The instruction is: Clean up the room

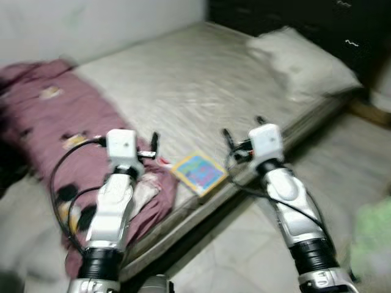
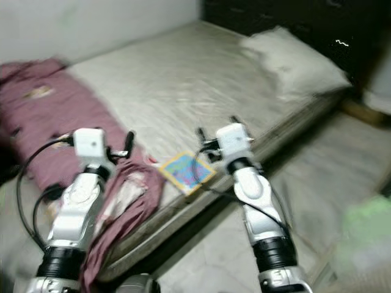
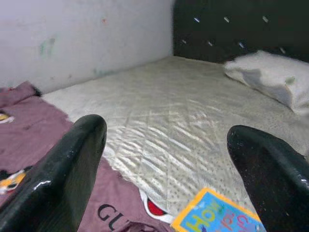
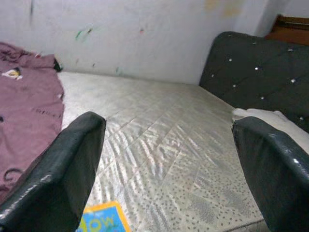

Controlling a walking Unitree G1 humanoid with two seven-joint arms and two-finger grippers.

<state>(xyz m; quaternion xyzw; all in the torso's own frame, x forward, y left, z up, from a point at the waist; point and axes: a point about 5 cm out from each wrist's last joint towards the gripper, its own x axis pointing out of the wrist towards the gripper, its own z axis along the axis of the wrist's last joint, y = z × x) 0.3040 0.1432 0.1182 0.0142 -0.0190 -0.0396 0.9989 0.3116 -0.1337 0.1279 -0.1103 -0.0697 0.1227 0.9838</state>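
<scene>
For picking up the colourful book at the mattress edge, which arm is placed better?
Probably the right. The right gripper hangs open just beside the book; the left gripper, also open, sits over the maroon blanket.

Blurred green shape (image 1: 374,235) (frame-cut)

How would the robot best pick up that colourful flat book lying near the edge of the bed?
Probably by its near corner. The colourful flat book lies flat on the quilted pale mattress, one corner at the bed's edge. Coming from the floor side, the open right gripper could slip one finger under that corner and one above.
</scene>
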